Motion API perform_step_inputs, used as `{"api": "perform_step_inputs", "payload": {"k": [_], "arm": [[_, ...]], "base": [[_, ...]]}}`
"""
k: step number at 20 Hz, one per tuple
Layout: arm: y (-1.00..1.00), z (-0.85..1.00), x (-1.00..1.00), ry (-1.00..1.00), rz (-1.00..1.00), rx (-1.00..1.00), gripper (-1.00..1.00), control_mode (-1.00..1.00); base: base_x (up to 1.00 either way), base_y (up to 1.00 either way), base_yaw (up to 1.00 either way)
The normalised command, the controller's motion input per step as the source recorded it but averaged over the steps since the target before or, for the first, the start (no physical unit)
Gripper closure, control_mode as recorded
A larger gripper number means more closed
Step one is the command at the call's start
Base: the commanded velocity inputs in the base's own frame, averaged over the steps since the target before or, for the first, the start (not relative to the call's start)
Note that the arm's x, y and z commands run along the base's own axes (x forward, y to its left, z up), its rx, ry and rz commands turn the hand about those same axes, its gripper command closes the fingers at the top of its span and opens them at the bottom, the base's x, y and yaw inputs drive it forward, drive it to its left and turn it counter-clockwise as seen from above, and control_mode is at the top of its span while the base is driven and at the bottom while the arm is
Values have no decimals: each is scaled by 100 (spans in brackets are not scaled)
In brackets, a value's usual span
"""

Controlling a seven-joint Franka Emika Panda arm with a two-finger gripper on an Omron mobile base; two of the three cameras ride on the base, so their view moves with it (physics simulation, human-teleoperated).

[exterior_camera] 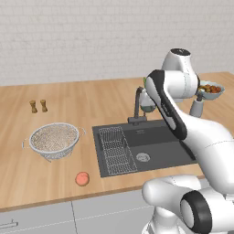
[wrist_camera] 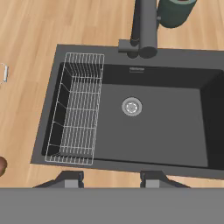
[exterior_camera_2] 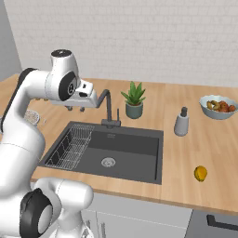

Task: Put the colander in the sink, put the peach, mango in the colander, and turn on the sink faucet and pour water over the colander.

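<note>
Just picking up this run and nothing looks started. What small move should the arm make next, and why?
Probably swing the gripper left toward the colander. It sits on the counter left of the sink, whose basin holds just the wire rack. The peach and mango lie on the counter, and the gripper hangs open over the sink holding nothing.
</note>
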Motion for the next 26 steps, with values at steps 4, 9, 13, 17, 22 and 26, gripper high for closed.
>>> {"api": "perform_step_inputs", "payload": {"k": [4,9,13,17,22,26], "arm": [[20,0,0,0,0,0,-100,-100],[47,0,-1,-1,-2,1,-100,-100],[43,0,-11,0,0,1,-100,-100],[48,0,-23,0,0,0,-100,-100],[67,0,-22,0,0,0,-100,-100],[87,-3,-6,0,-5,0,-100,-100]], "base": [[0,0,0],[0,0,0],[0,0,0],[0,0,0],[0,0,0],[0,0,0]]}}
